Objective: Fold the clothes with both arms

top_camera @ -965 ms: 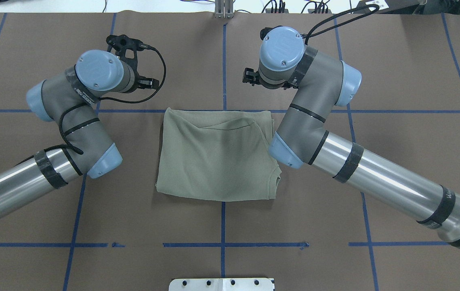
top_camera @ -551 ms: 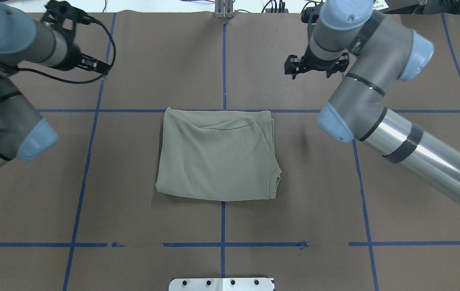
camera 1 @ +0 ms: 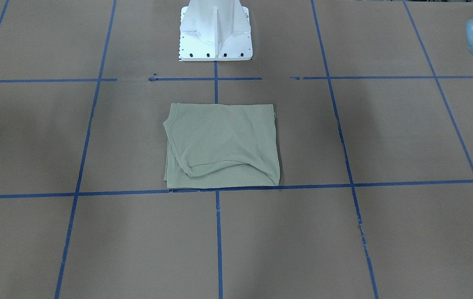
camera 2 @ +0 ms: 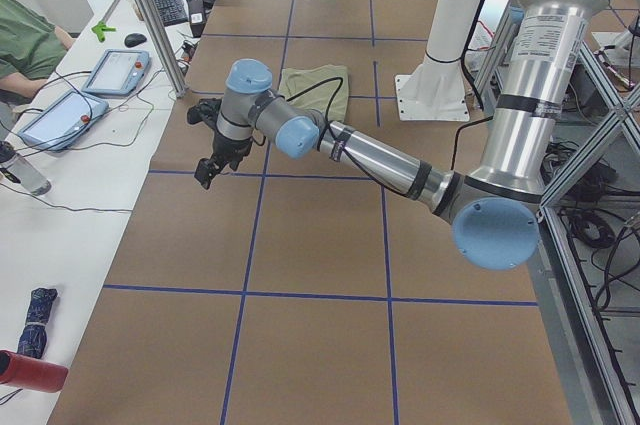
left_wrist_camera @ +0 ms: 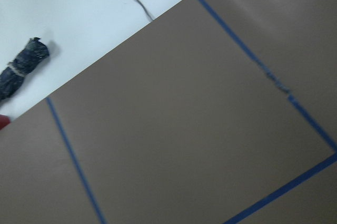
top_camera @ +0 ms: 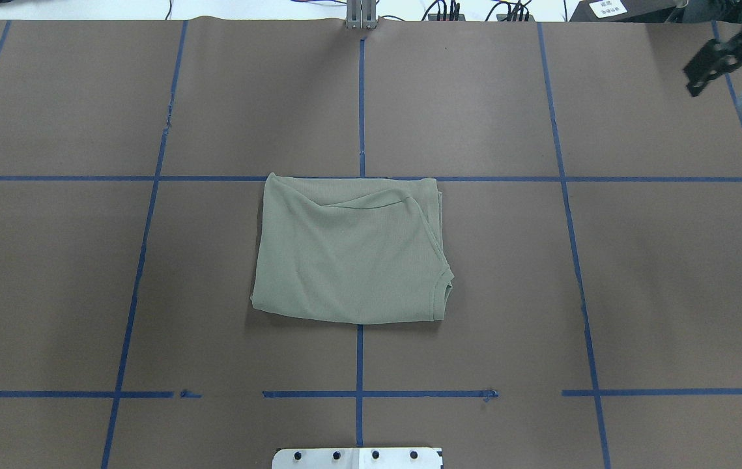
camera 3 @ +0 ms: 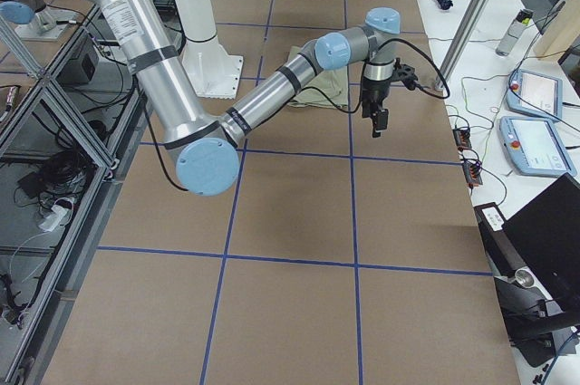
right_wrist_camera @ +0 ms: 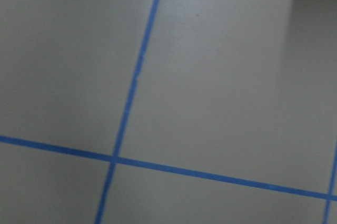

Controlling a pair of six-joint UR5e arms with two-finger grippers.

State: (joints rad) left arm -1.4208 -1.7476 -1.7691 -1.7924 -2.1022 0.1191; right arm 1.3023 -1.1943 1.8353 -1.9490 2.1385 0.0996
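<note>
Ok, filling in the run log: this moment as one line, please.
shirt: folded, flat on table | left gripper: off shirt, empty, open | right gripper: off shirt, empty, open

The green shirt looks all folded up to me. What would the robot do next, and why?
Probably just park and stop. The shirt lies as a flat, roughly square bundle, touched by nothing; the left end effector and right end effector hang far off to either side of it. Its top layer ripples slightly, which seems hardly worth another grab.
</note>
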